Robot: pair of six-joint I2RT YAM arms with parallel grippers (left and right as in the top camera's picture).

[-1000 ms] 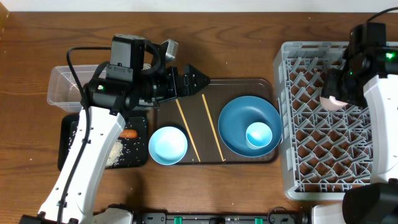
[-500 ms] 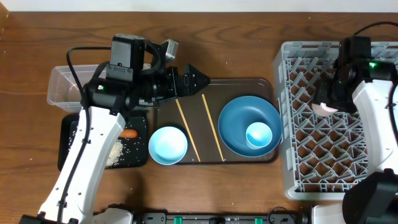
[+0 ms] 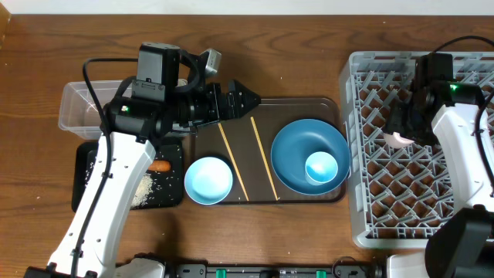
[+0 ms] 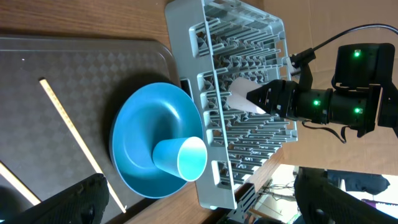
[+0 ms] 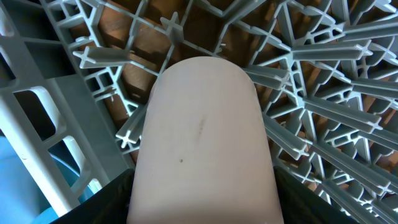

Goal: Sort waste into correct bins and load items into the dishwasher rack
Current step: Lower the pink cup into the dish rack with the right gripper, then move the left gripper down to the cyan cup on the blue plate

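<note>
My right gripper (image 3: 403, 130) is shut on the small pink cup (image 3: 399, 140), holding it over the left part of the grey dishwasher rack (image 3: 363, 225). In the right wrist view the pink cup (image 5: 202, 137) fills the space between the fingers, just above the lattice. On the brown tray, the blue plate (image 3: 296, 142) carries the light blue cup (image 3: 321, 167). A pale blue bowl (image 3: 208, 180) and two chopsticks (image 3: 231, 161) lie beside it. My left gripper (image 3: 248, 99) hangs open and empty over the tray's back left corner.
The brown serving tray (image 3: 309, 103) lies mid-table. At the left, a clear tub (image 3: 76, 108) stands behind the black tray (image 3: 83, 185), which holds an orange sausage piece (image 3: 160, 165) and rice grains (image 3: 143, 190). My left arm crosses over both bins.
The right gripper has carried the pink cup leftward and lower toward the rack's left side. The left arm has not moved.
</note>
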